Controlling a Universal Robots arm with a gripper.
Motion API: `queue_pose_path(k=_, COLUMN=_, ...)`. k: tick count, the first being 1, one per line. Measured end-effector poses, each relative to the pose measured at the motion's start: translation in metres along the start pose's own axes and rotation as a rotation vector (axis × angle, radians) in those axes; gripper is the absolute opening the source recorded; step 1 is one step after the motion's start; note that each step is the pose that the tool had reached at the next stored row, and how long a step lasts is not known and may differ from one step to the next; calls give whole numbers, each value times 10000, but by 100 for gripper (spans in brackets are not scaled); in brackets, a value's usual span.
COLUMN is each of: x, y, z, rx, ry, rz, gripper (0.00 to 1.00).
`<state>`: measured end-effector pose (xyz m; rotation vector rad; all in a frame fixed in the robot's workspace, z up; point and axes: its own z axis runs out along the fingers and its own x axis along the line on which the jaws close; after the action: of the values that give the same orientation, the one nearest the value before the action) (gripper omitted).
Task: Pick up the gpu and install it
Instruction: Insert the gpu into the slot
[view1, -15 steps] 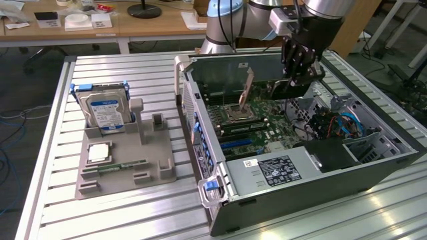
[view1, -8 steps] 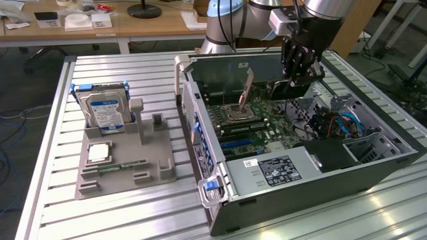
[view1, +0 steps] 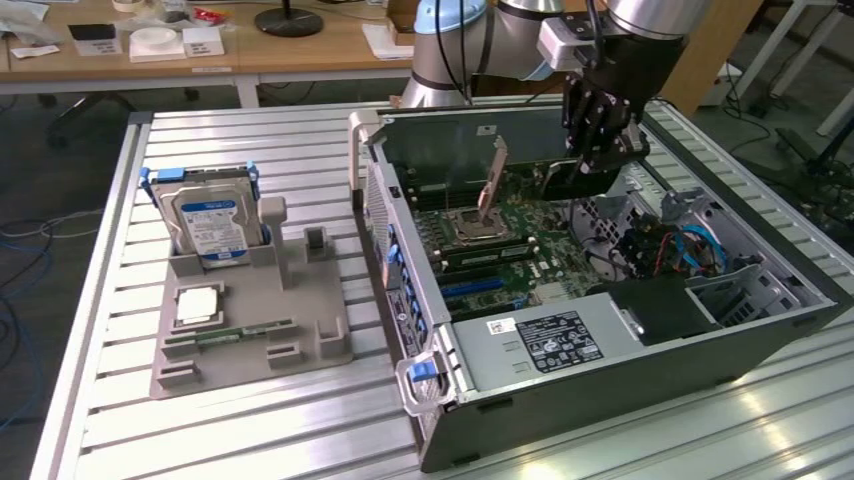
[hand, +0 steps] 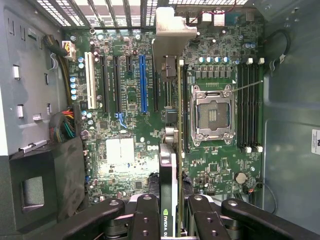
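Observation:
The gpu hangs on edge inside the open computer case, over the green motherboard. My gripper reaches down from above and is shut on it. In the wrist view the gpu appears edge-on as a thin strip with its silver bracket at the case's rear wall. It runs between the blue slot and the CPU socket, over a black slot. The black fingers of my gripper press on both of its faces. Whether the card sits in the slot I cannot tell.
A grey fixture stands at the exterior view's left, holding a silver hard drive with a blue label, a CPU chip and a green memory stick. Case walls, a grey power supply and cables close in around the gripper.

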<state>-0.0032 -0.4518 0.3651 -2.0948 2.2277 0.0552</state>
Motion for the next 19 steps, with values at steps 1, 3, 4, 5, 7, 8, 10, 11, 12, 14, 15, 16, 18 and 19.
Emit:
queue_pose_path(k=1, x=0, y=0, z=0, rx=0, ry=0, rz=0, gripper=27)
queue_pose_path(k=3, x=0, y=0, z=0, rx=1, ry=0, rz=0, gripper=27)
queue_pose_path(k=4, x=0, y=0, z=1, rx=0, ry=-1, rz=0, gripper=27)
queue_pose_path(k=5, x=0, y=0, z=4, rx=1, ry=-2, rz=0, gripper=27)
queue_pose_path(k=7, x=3, y=1, z=12, rx=1, ry=-3, rz=0, gripper=27)
queue_pose_path(k=8, x=13, y=2, z=14, rx=0, ry=1, rz=2, gripper=27)
queue_pose_path(k=10, x=26, y=7, z=17, rx=0, ry=-1, rz=-1, gripper=27)
queue_pose_path(k=11, x=32, y=11, z=18, rx=1, ry=0, rz=-1, gripper=27)
queue_pose_path(k=12, x=37, y=17, z=22, rx=1, ry=-2, rz=1, gripper=27)
queue_pose_path(k=14, x=46, y=28, z=30, rx=1, ry=0, rz=5, gripper=27)
queue_pose_path(k=15, x=53, y=30, z=33, rx=0, ry=1, rz=4, gripper=27)
queue_pose_path(k=16, x=60, y=31, z=35, rx=0, ry=0, rz=5, gripper=27)
queue_pose_path(k=18, x=71, y=32, z=38, rx=0, ry=0, rz=6, gripper=27)
queue_pose_path(k=19, x=80, y=31, z=40, rx=0, ry=0, rz=5, gripper=27)
